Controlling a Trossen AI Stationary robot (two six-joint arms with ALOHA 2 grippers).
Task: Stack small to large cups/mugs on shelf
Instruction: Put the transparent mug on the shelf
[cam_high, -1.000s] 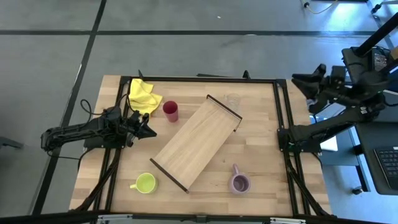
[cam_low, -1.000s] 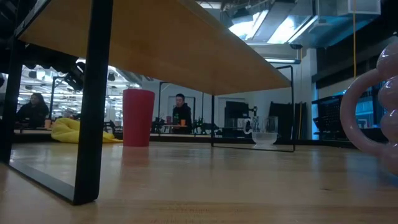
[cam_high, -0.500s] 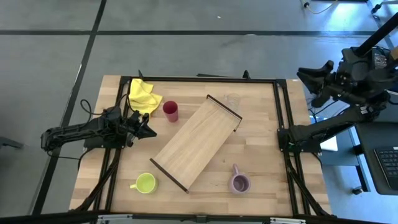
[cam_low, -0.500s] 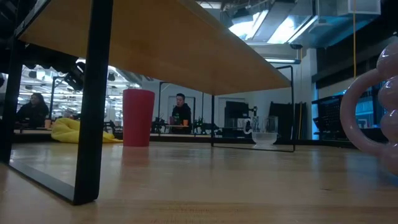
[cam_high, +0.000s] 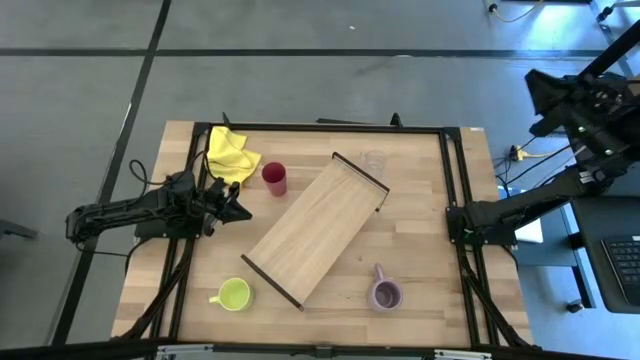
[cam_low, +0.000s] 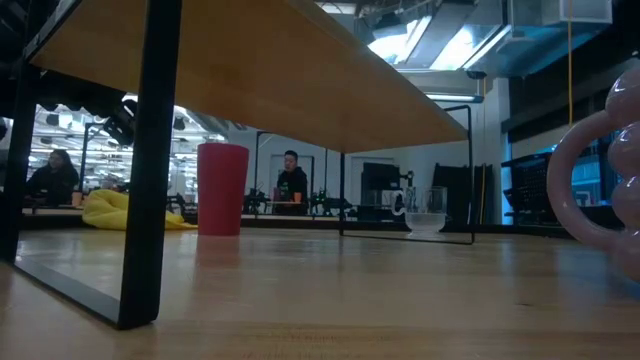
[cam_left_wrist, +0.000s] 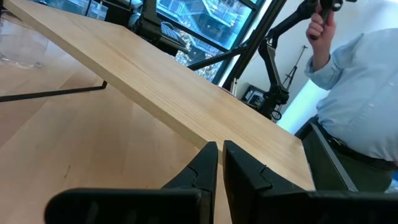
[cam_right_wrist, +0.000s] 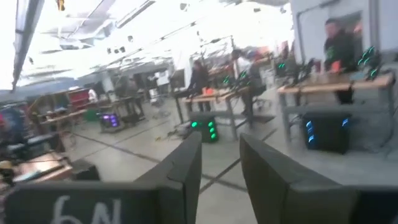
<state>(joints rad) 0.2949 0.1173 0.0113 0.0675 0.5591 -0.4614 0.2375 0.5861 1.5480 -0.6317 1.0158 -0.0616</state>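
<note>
Only the right arm has shifted since a second ago, swinging up and back off the table's right edge; everything on the wood sits as it did. From the left, the left gripper rests low near the table's left edge, fingers pressed almost together on nothing, pointed toward the shelf, which looks like a parked pose. Just behind it lies the yellow cloth, with the dark red tumbler upright just beside. The lime-yellow mug stands at the front left. The shelf lies diagonally across the middle, its top bare, so no cup has gone up yet. The lilac mug waits at the front right. The right gripper is lifted well clear, facing the room, fingers apart and empty, probably to leave the workspace free.
</note>
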